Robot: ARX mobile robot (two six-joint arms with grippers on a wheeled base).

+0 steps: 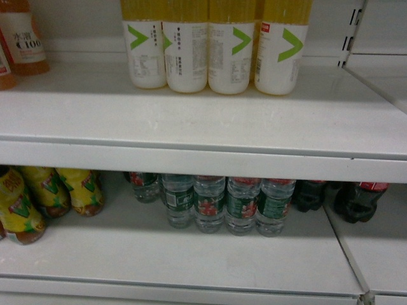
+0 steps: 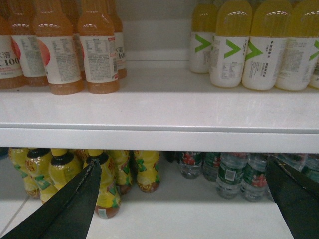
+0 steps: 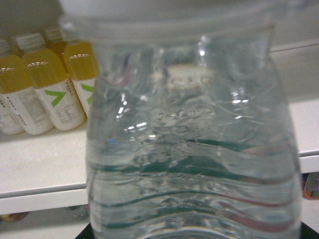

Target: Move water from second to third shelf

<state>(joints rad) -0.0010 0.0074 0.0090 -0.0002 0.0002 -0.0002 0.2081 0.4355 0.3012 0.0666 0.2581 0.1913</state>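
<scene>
Water bottle (image 3: 194,144) fills the right wrist view (grip unseen); left end effector (image 2: 184,199) spread wide.

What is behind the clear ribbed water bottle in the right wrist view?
Behind the clear ribbed water bottle, yellow juice bottles with white labels stand on a white shelf. The bottle fills the middle and right, covering what stands there.

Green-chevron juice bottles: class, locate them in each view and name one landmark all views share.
Head: green-chevron juice bottles, top centre.
Left wrist: top right.
Right wrist: left side, behind the close water bottle.
Shared landmark: the white shelf lip beneath them.
</scene>
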